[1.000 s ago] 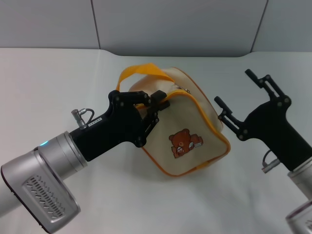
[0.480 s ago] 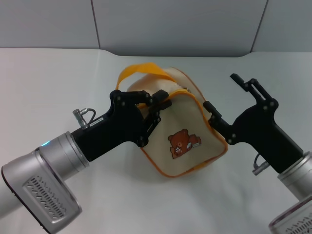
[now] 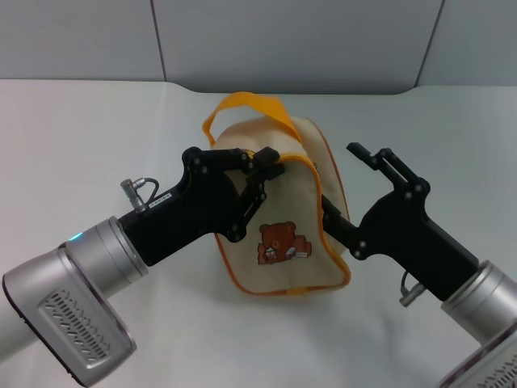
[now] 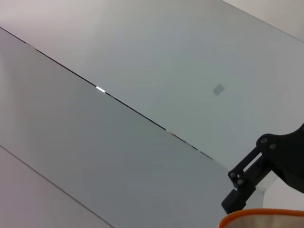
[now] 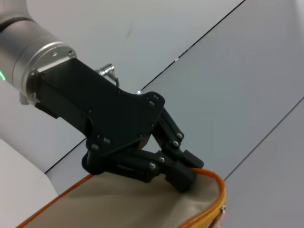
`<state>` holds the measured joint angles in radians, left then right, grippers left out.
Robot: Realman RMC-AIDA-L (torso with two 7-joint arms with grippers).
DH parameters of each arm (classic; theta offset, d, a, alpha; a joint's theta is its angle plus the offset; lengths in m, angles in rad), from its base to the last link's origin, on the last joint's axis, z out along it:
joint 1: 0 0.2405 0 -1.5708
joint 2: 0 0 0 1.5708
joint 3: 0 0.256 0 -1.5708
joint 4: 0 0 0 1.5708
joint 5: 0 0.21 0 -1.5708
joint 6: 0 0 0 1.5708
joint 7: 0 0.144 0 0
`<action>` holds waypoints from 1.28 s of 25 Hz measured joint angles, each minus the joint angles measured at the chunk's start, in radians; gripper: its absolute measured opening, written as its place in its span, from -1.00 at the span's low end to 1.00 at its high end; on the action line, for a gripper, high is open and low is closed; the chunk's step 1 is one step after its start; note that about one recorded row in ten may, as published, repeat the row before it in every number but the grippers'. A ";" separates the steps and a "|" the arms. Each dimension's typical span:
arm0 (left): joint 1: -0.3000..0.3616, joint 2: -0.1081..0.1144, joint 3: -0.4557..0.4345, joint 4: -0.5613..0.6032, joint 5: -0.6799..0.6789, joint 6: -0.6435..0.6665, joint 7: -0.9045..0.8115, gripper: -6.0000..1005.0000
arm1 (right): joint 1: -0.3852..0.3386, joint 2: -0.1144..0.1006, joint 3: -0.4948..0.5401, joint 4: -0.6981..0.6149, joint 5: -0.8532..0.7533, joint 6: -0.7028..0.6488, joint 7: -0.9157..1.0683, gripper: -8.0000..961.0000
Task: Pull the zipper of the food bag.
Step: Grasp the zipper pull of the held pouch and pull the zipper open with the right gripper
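Observation:
The beige food bag point(image 3: 279, 218) with orange piping and a brown bear print stands tilted on the white table, its yellow-orange loop handle point(image 3: 242, 103) up. My left gripper point(image 3: 269, 166) is shut on the bag's upper edge near the handle; it also shows in the right wrist view point(image 5: 186, 176). My right gripper point(image 3: 343, 182) is open against the bag's right side, one finger above and one low beside it. The zipper band runs along the top edge point(image 5: 216, 190), with a small metallic bit that may be the pull tab point(image 5: 222, 207) at its corner.
The white table point(image 3: 97, 129) spreads around the bag, with a grey panelled wall point(image 3: 291, 40) behind it. The left wrist view shows mostly wall, one finger of the right gripper point(image 4: 251, 175) and a strip of the bag's orange edge point(image 4: 261, 214).
My right arm has moved left until its open fingers reach the bag's right side. The bag has swung more upright and shifted left in my left gripper's hold.

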<state>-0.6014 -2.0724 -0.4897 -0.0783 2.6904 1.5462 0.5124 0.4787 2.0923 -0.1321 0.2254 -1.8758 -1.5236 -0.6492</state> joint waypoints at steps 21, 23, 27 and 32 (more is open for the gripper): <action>0.001 0.000 0.000 0.000 0.002 0.000 -0.002 -0.83 | 0.023 0.000 0.047 0.059 -0.003 0.043 0.029 0.34; 0.001 0.000 0.000 0.000 0.002 0.000 -0.003 -0.83 | 0.023 0.000 0.046 0.060 -0.003 0.043 0.036 0.19; 0.001 0.000 0.000 0.000 0.004 -0.003 -0.006 -0.82 | 0.021 0.000 0.044 0.063 -0.005 0.043 0.039 -0.08; -0.001 0.000 0.000 0.000 0.005 -0.008 -0.007 -0.82 | 0.019 0.000 0.043 0.063 -0.005 0.038 0.067 -0.36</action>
<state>-0.6021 -2.0724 -0.4894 -0.0782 2.6952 1.5383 0.5053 0.4976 2.0923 -0.0889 0.2884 -1.8809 -1.4851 -0.5826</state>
